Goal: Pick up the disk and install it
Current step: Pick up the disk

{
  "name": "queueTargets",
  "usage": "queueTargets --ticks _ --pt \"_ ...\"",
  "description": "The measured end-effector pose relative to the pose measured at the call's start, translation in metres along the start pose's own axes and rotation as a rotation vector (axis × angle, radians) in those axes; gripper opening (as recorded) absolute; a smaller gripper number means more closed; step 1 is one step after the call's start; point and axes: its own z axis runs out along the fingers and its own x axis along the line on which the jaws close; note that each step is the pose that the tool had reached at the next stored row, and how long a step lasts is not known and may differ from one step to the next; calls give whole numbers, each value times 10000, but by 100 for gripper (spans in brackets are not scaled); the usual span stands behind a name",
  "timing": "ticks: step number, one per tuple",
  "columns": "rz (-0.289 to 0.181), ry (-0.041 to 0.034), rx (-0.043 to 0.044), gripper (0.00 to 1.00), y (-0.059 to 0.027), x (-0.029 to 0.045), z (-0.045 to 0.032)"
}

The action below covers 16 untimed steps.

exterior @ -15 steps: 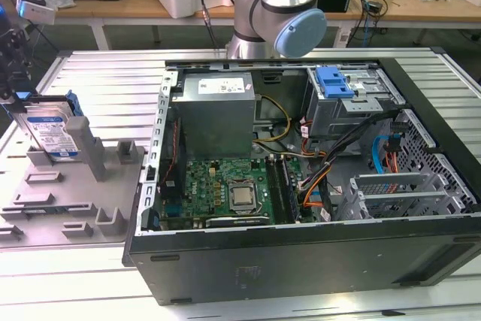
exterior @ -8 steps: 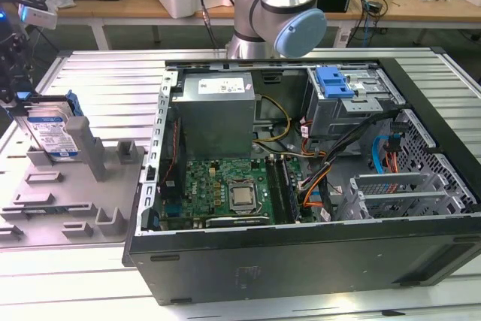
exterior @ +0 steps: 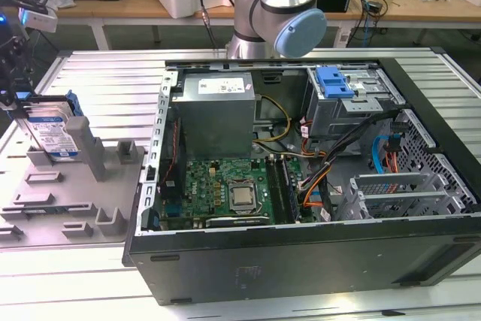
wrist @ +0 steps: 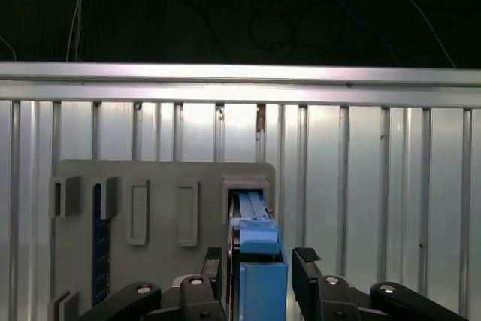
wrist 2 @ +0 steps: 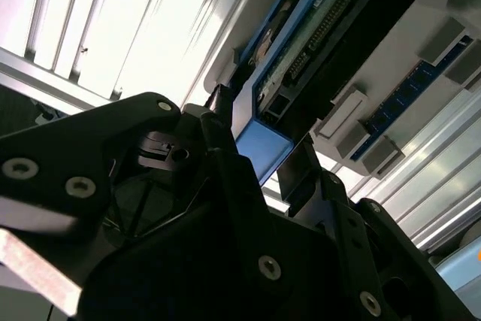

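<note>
- Disk [exterior: 54, 131] stands on edge in a slot of the grey holder [exterior: 90, 163], at the exterior view's left, well apart from the open computer case [exterior: 301, 261].
- Right above it is the gripper [exterior: 18, 97]. In the first wrist view its fingers [wrist: 304, 261] straddle the disk's blue rail with a sliver of gap on one side, so I'd call them spread and not clamped.
- By my reckoning the pick-up is the step in hand. The disk sits in its slot and nothing has gone into the case.
- That grasp calls for a square squeeze on the rail and a straight pull along the slot, since the holder's walls hug the disk closely.
- Inside the case, the metal drive bay [exterior: 353, 110] carries a blue latch [exterior: 334, 84] on top.
- Orange and black cables [exterior: 316, 178] trail beside that bay and could snag a carried disk.
- The robot arm [exterior: 282, 5] rises behind the case.
</note>
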Motion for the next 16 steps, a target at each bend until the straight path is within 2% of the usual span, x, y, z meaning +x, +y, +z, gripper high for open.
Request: queueTargets --ticks 16 --pt "2 -1 3 50 15 -2 95"
